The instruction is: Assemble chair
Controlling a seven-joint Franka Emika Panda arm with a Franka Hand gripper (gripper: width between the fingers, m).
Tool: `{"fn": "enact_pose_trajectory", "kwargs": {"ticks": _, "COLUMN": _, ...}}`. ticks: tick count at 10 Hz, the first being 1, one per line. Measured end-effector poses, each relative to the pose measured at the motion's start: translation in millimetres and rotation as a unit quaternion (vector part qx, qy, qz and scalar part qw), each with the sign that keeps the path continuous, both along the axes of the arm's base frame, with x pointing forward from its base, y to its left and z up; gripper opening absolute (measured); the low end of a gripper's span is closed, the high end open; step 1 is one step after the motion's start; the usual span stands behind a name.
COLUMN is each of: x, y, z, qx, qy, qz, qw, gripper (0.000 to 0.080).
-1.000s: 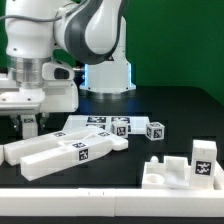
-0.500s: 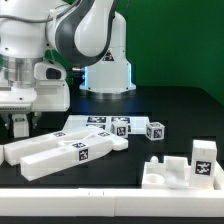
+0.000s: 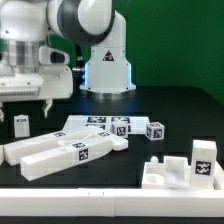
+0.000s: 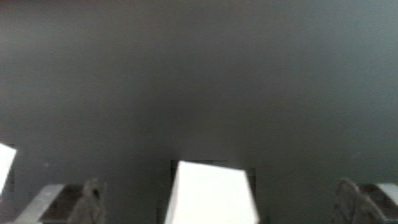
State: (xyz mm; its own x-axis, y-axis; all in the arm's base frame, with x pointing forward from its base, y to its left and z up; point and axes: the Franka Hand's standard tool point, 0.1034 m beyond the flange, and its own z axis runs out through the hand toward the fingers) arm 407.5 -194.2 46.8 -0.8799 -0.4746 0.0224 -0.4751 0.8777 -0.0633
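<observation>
The chair lies in loose white tagged pieces on the black table. A small upright block [image 3: 21, 123] stands alone at the exterior view's left. My gripper [image 3: 24, 107] hangs just above it, open, its fingers [image 3: 47, 106] spread wider than the block and clear of it. In the wrist view the same block [image 4: 217, 190] shows between the two fingertips of the gripper [image 4: 217, 206] with dark gaps on both sides. Two long bars [image 3: 62, 152] lie side by side, a flat slab [image 3: 88, 127] behind them, and two small cubes [image 3: 153, 130] to the right.
A white stepped bracket [image 3: 172, 172] with a tagged upright piece [image 3: 203, 155] stands at the front right. A pale strip [image 3: 70, 208] runs along the table's front edge. The robot's base [image 3: 108, 70] rises behind the parts.
The gripper was low and closed round the small block. Its jaws have spread wide and it has risen, leaving the block standing on the table.
</observation>
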Motion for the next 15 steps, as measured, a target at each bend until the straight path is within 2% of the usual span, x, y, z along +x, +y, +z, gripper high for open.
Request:
{"fn": "enact_pose_trajectory", "kwargs": {"ticks": 1, "x": 10.2, "y": 6.8, "z": 15.4, "qx": 0.014, "qy": -0.011, "qz": 0.037, "qw": 0.999, "gripper": 0.0649}}
{"fn": "enact_pose_trajectory", "kwargs": {"ticks": 2, "x": 12.9, "y": 10.5, "z": 19.1, "qx": 0.009, "qy": -0.01, "qz": 0.104, "qw": 0.994, "gripper": 0.0649}}
{"fn": "enact_pose_trajectory", "kwargs": {"ticks": 3, "x": 2.7, "y": 16.9, "z": 9.1, "qx": 0.004, "qy": 0.005, "qz": 0.152, "qw": 0.988, "gripper": 0.0649}}
{"fn": "enact_pose_trajectory", "kwargs": {"ticks": 6, "x": 5.1, "y": 15.5, "z": 10.2, "qx": 0.003, "qy": 0.009, "qz": 0.238, "qw": 0.971, "gripper": 0.0649}}
{"fn": "enact_pose_trajectory", "kwargs": {"ticks": 8, "x": 12.7, "y": 17.0, "z": 14.5, "qx": -0.002, "qy": 0.011, "qz": 0.4, "qw": 0.917, "gripper": 0.0649}}
{"fn": "enact_pose_trajectory", "kwargs": {"ticks": 9, "x": 14.2, "y": 16.2, "z": 16.5, "qx": -0.012, "qy": 0.014, "qz": 0.496, "qw": 0.868, "gripper": 0.0649}}
{"fn": "enact_pose_trajectory", "kwargs": {"ticks": 10, "x": 10.5, "y": 16.7, "z": 15.7, "qx": -0.022, "qy": 0.016, "qz": 0.595, "qw": 0.804, "gripper": 0.0649}}
{"fn": "enact_pose_trajectory", "kwargs": {"ticks": 13, "x": 6.0, "y": 17.3, "z": 12.5, "qx": -0.02, "qy": 0.035, "qz": 0.691, "qw": 0.721, "gripper": 0.0649}}
{"fn": "enact_pose_trajectory", "kwargs": {"ticks": 14, "x": 6.4, "y": 17.0, "z": 12.7, "qx": -0.021, "qy": 0.04, "qz": 0.728, "qw": 0.684, "gripper": 0.0649}}
{"fn": "enact_pose_trajectory", "kwargs": {"ticks": 15, "x": 9.7, "y": 18.9, "z": 13.0, "qx": -0.02, "qy": 0.047, "qz": 0.787, "qw": 0.615, "gripper": 0.0649}}
